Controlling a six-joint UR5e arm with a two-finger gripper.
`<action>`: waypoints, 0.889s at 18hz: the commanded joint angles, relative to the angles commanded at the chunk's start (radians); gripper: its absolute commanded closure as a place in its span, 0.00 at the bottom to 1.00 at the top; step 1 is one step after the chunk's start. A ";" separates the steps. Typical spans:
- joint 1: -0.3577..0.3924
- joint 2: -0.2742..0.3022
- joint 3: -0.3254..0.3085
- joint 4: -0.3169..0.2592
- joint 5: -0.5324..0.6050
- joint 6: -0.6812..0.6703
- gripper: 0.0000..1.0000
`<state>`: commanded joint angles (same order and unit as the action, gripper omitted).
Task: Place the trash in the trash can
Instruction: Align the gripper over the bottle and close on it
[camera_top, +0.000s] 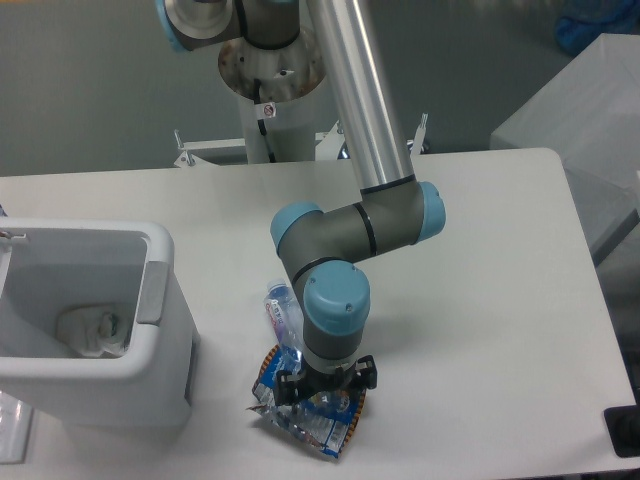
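Lying on the white desk (480, 300) near its front edge, the clear bottle (283, 312) has its long axis running from upper left to lower right, its far end pointing toward the back left and its near end hidden behind the arm's wrist (335, 312). Its purple-white label faces up. Just in front of it, the blue-and-orange foil snack bag (308, 420) lies crumpled and flat on the desk, its longer side running from left to lower right, one corner pointing toward the front edge. The bottle's near end seems to touch or overlap the bag's back edge, though the wrist covers that spot.

The gripper (322, 392) points straight down onto the middle of the bag. Its black fingers show on both sides, so the jaws are wide apart, not clamped on the foil.

To the left, the boxy white trash can (165, 340) stands upright on the desk, apart from both items, its grey panel on the rim side facing the bottle. Inside it lies a white paper wad (95, 330) with a green mark. The can's tall right wall stands between its opening and the two items.
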<state>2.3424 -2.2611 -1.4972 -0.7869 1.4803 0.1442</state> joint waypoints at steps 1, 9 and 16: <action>-0.003 -0.002 0.000 0.000 0.002 0.000 0.00; -0.006 -0.003 -0.002 -0.002 0.014 0.000 0.25; -0.006 0.003 -0.002 -0.003 0.028 0.008 0.31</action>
<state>2.3363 -2.2580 -1.4987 -0.7900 1.5079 0.1518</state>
